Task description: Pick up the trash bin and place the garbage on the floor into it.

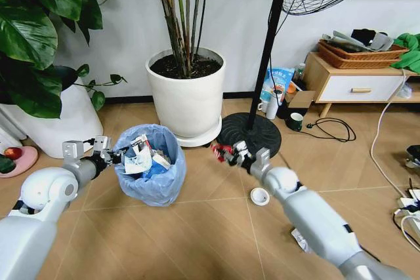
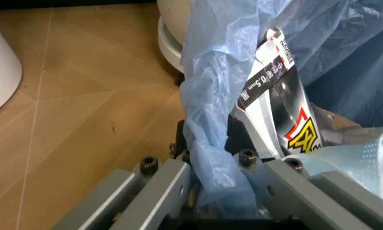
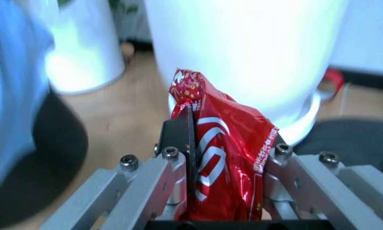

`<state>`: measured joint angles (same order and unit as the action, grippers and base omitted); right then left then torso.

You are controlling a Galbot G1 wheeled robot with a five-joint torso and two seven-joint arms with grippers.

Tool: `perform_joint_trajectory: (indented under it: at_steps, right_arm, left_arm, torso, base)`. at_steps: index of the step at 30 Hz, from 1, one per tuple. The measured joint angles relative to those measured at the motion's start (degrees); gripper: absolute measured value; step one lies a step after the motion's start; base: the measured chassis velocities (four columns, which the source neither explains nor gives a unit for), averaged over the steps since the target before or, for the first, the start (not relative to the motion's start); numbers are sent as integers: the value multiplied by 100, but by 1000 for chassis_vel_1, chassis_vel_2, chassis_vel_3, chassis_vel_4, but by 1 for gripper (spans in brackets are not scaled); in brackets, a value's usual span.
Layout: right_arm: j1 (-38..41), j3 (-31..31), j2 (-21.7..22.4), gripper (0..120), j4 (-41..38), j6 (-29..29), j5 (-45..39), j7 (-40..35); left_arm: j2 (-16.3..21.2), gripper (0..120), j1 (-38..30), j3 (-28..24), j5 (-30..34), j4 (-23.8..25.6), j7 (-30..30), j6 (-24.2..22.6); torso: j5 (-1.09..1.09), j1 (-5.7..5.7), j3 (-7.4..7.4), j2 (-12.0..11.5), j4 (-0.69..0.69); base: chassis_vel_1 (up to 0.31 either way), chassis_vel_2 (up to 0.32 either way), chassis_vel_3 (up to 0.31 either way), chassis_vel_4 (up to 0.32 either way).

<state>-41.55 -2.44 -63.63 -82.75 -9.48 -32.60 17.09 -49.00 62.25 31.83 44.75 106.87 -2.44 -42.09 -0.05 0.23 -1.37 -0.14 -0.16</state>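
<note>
Gripping the trash bin (image 1: 148,165) by its bagged rim, our left pincer (image 1: 110,157) held it off the floor (image 1: 216,227). Our right pincer (image 1: 223,154) was clamped on the red wrapper (image 3: 223,167), just beside the bin; we judged the next move a carry over the bin's mouth.

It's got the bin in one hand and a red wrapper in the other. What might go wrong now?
The left tool pinches only the thin blue bag at the rim of the trash bin, so the liner could slip or tear. The right tool holds the red snack wrapper beside the bin, not over it; released now, it would land on the floor.
</note>
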Motion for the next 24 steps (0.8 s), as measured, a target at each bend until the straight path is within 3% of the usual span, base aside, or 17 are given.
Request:
perform_joint_trajectory:
  at_steps: [7,16,24]
  right_arm:
    - [711,211,89,18,-830,-221,-638,-114]
    - [1038,726,156,18,-1728,-648,-1334,-186]
    - [1040,1283,174,18,-1812,-665,-1293,-174]
  left_arm:
    - [-8,0,-189,-295,8,-136,10,-5]
    - [-129,0,-750,-871,60,-476,22,-6]
    - [-243,0,-1055,-1132,67,-603,40,-6]
  torso:
    - [0,0,0,0,6]
    - [0,0,0,0,3]
    - [0,0,0,0,2]
  base:
    - [0,0,0,0]
    - [0,0,0,0]
    - [0,0,0,0]
